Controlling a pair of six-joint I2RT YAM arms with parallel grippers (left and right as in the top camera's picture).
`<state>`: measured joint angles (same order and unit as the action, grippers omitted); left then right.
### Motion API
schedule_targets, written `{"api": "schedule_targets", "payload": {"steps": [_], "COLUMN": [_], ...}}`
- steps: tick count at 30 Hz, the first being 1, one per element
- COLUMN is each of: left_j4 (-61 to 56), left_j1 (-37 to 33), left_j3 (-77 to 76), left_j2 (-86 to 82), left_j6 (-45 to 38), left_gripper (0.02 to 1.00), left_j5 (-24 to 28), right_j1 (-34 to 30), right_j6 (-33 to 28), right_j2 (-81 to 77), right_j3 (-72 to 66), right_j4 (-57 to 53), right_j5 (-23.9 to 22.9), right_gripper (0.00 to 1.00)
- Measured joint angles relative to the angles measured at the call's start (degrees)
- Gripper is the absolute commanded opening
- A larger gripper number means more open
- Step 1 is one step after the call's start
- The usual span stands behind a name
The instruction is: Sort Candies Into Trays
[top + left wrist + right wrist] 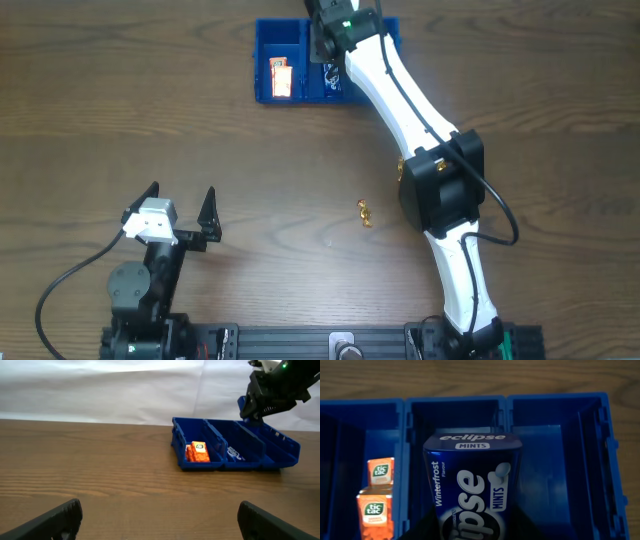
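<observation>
A blue tray [262,60] with three compartments stands at the far side of the table. Its left compartment holds orange candy boxes [281,77] [198,451] [377,490]. In the middle compartment lies a small blue-and-white item [234,452]. My right gripper [330,40] [480,525] hangs above the tray [507,420], shut on a dark blue mint tin [472,485] that is over the middle compartment. The right compartment looks bare. A gold-wrapped candy [365,213] lies on the table mid-way. My left gripper [181,192] [160,520] stands open near its base, holding nothing.
The wooden table runs bare between the left gripper and the tray [280,445]. The right arm [440,190] stretches across the right half, close to the gold candy. A white backdrop stands behind the table's far edge.
</observation>
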<state>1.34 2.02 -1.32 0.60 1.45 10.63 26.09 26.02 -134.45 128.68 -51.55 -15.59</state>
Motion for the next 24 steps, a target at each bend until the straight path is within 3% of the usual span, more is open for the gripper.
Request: {"api": "schedule_targets", "payload": {"steps": [24], "left_j4": [-0.02], "left_j1": [0.00], "left_j3": [0.00], "left_j2": [0.00], "left_j6": [0.00], "left_gripper": [0.998], "left_j5": [0.00], "right_j1": [0.02], "right_j6": [0.00], "right_j2": [0.00], "right_j3": [0.00], "right_j4": [0.22], "right_j5": [0.68], "right_gripper": [0.056]}}
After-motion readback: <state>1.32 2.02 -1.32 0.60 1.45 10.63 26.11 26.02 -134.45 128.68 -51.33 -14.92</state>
